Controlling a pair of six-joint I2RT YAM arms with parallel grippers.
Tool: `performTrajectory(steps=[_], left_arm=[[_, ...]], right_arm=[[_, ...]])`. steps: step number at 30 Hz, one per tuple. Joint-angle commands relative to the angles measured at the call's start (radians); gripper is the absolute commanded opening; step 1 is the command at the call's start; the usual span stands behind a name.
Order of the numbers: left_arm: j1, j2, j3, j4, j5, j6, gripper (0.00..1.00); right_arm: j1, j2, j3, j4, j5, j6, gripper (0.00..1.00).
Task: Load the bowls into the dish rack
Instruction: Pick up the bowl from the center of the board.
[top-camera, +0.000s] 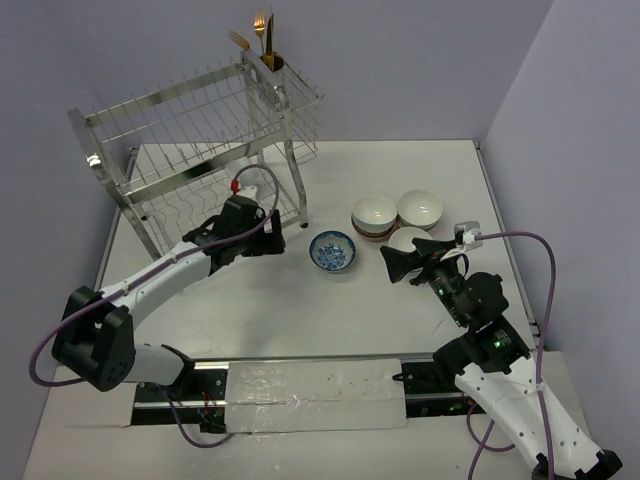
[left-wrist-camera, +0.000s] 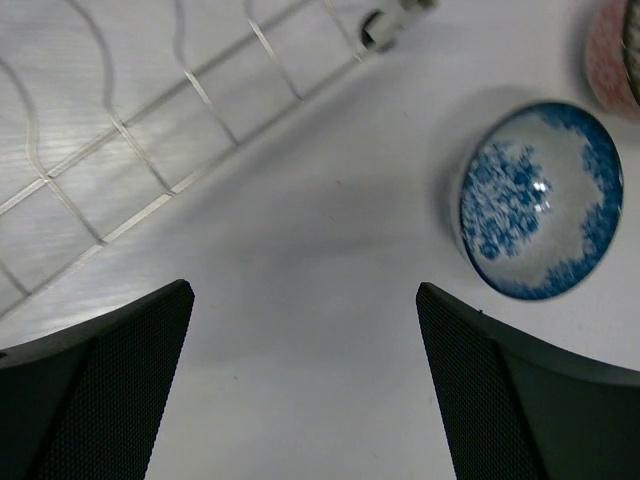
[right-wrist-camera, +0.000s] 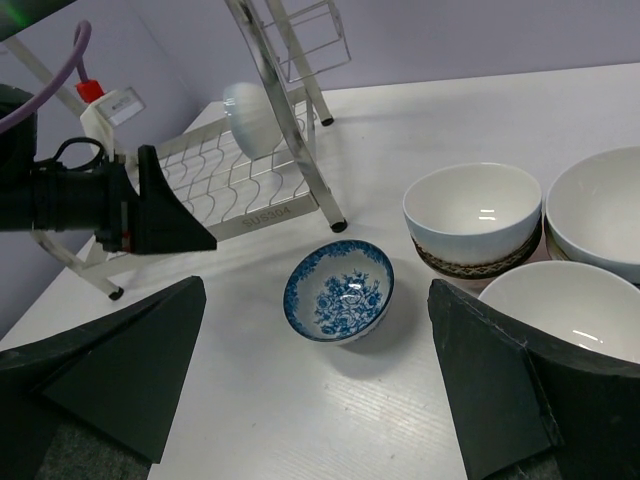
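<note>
Table (top-camera: 330, 310): white surface filling the middle of the overhead view. It carries the rack and all the crockery.

Dish rack (top-camera: 200, 150): two-tier wire frame at upper left of the overhead view, standing on legs. Its wavy lower shelf (left-wrist-camera: 120, 130) faces the open table, so a bowl can be slid in from the front.

Left gripper (top-camera: 272, 238): centre-left, just beside the rack's front leg. Its jaws are spread fully and hold nothing. In its wrist view (left-wrist-camera: 303, 292) only bare table lies between the fingers, and it is judged to be moving toward the patterned bowl to pick it up.

Right gripper (top-camera: 398, 264): right of centre, pointing toward frame left. Its jaws are spread wide and hold nothing. In its wrist view (right-wrist-camera: 318, 288) the patterned bowl sits in the gap ahead, untouched, and is judged the likely next pick.

White bowls (top-camera: 374, 212): three in a tight cluster right of centre, upright, rims touching or nearly so. One has a brown band outside (right-wrist-camera: 472, 215). They are grouped within the right arm's reach.

Blue-patterned bowl (top-camera: 333, 250): alone at centre, upright, apart from the cluster and between the two grippers. It is the easiest to approach without knocking a neighbour.

Cutlery cup (top-camera: 272, 62): on the rack's top far corner, holding gold utensils (top-camera: 260, 25) upright, out of the bowls' way.

Progress: one white bowl already sits in the rack and the other bowls stand on the table, so loading is judged under way.
</note>
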Motion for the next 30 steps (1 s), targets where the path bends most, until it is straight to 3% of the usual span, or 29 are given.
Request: performTrajectory(steps=[1,8,17,23,30], left_arm=[[-0.073,-0.004,0.04,-0.026,-0.029,0.028,0.99],[-0.198,0.033,0.083,0.015,-0.032,-0.001,0.99],[-0.313,0.171,0.265,0.012,-0.039,0.051,0.99],[-0.382,0.332,0.455,-0.087,-0.049,0.123,0.99],[-0.426,0.507,0.667,-0.215,-0.035,0.182,0.88]], right_arm=[[0.007,-0.005,0.004,0.043,0.005,-0.011,1.0],[0.007,-0.017,0.016,0.026,0.021,-0.005,1.0],[0.007,-0.022,0.044,-0.015,0.133,0.008,1.0],[0.007,-0.048,0.056,-0.059,0.21,0.02,1.0],[0.007,-0.084,0.052,-0.104,0.265,0.038,1.0]])
